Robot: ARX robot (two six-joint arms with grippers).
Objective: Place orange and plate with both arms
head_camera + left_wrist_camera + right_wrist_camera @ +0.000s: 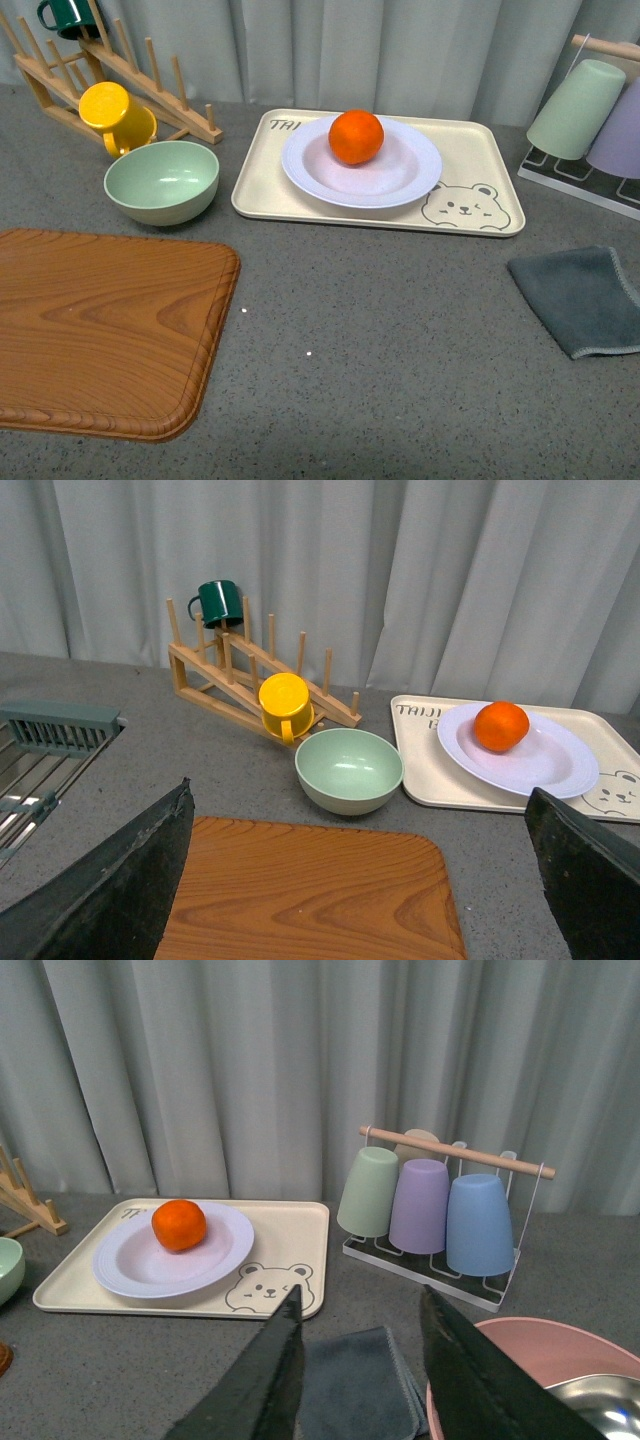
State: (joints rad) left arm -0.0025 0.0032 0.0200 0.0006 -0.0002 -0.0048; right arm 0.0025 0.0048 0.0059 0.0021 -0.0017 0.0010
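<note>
The orange (356,136) sits in the plate (400,180), toward the plate's 11 o'clock side in the front view, and the plate rests on the beige bear tray (490,150) at the far middle of the counter (400,320). Neither arm shows in the front view. The left hand (360,880) is spread wide, its dark fingers at the two lower corners of its wrist view, well back from the tray. The right hand (355,1360) is parted too, though less widely, held high and well back from the grey cloth (355,1380) and the tray.

The orange looks firm, light and round, with dimpled skin that should give fair grip; being a ball, it will likely roll if nudged, so a hold across its widest middle from above seems safest. The plate looks stiff, smooth and probably breakable or at least slippery; its wide ridged rim is the obvious place to pinch, best at the 3 o'clock or 5 o'clock edge facing the right arm. Lifting the plate with the fruit on it risks the fruit rolling off
</note>
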